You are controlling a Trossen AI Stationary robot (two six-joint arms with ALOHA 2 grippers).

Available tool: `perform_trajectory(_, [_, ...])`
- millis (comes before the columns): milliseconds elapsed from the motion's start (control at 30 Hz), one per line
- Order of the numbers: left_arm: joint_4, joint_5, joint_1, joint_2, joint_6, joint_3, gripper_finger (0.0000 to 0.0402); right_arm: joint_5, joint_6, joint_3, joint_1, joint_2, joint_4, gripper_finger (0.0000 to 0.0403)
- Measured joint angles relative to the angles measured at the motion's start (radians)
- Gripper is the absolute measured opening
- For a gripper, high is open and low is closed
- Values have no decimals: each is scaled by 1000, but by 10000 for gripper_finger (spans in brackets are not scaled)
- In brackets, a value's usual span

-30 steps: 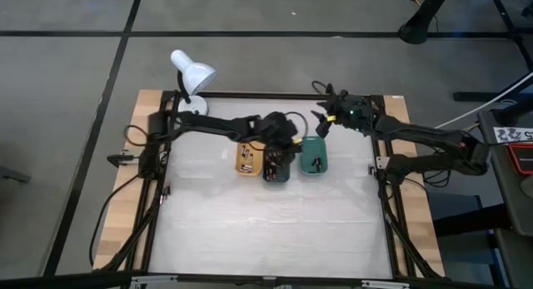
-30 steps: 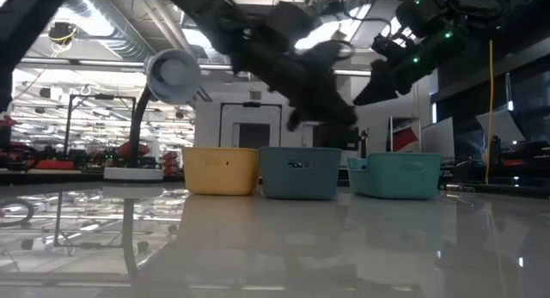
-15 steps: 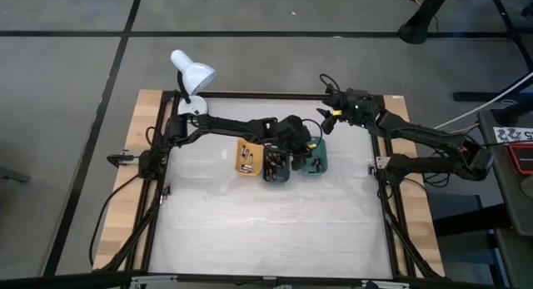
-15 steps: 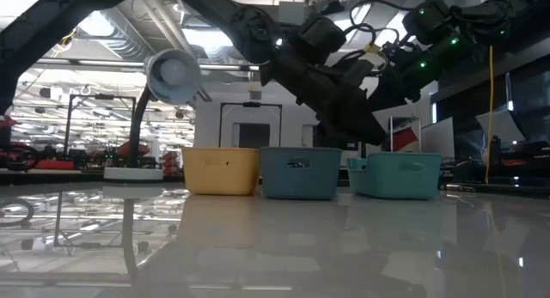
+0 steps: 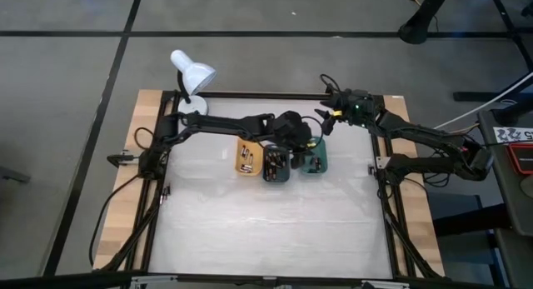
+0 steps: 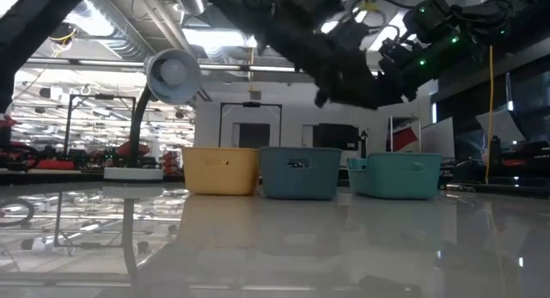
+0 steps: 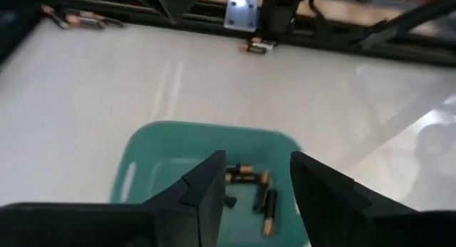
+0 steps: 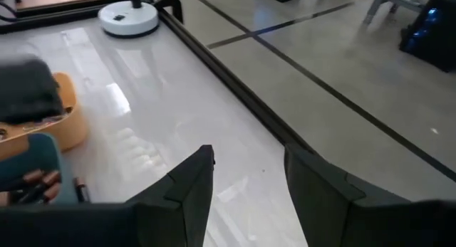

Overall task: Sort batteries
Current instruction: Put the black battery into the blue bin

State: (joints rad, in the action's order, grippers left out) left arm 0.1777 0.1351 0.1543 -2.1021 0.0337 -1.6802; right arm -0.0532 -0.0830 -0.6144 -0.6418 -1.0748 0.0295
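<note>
I see three little trays in a row near the far middle of the tabletop (image 5: 266, 231): an orange tray (image 5: 246, 158), a dark teal tray (image 5: 276, 164) and a green tray (image 5: 315, 160). They sit side by side, very close together.

My left end effector (image 5: 306, 147) hangs over the green tray. In the left wrist view its two dark fingers (image 7: 206, 193) are apart, with nothing between them. Looking down past them, I see a few batteries (image 7: 258, 192) lying on the bottom of the green tray (image 7: 153, 151). They are dark with coppery ends. They lie loose, some touching each other.

More batteries (image 5: 244, 160) lie in the orange tray, and the dark teal tray holds a bunch too. Some other batteries (image 7: 80, 19) lie right on the tabletop, near the black frame at its edge. A couple more batteries lie by a metal bracket there.

My right end effector (image 5: 326, 117) is up in the air near the far edge of the tabletop, just behind the green tray. In the right wrist view its fingers (image 8: 187, 183) stand apart and hold nothing.

A white desk lamp (image 5: 191, 75) stands at the far left corner of the tabletop. In the low view the three trays stand in a line, and both arms are above them.
</note>
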Motion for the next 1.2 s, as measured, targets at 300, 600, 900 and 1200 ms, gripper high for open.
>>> perform_trajectory(300, [539,-174,-57,140,7,-1,141,-20,8,1,1,0,3,172])
perform_trajectory(600, [1032,-401,-215,303,281,111,141,-64,12,1,1,0,14,172])
perform_trajectory(900, [1087,-412,-392,622,955,522,141,-100,34,1,1,0,30,172])
perform_trajectory(1200, [1051,-73,-521,737,1562,872,141,-124,53,1,1,0,32,172])
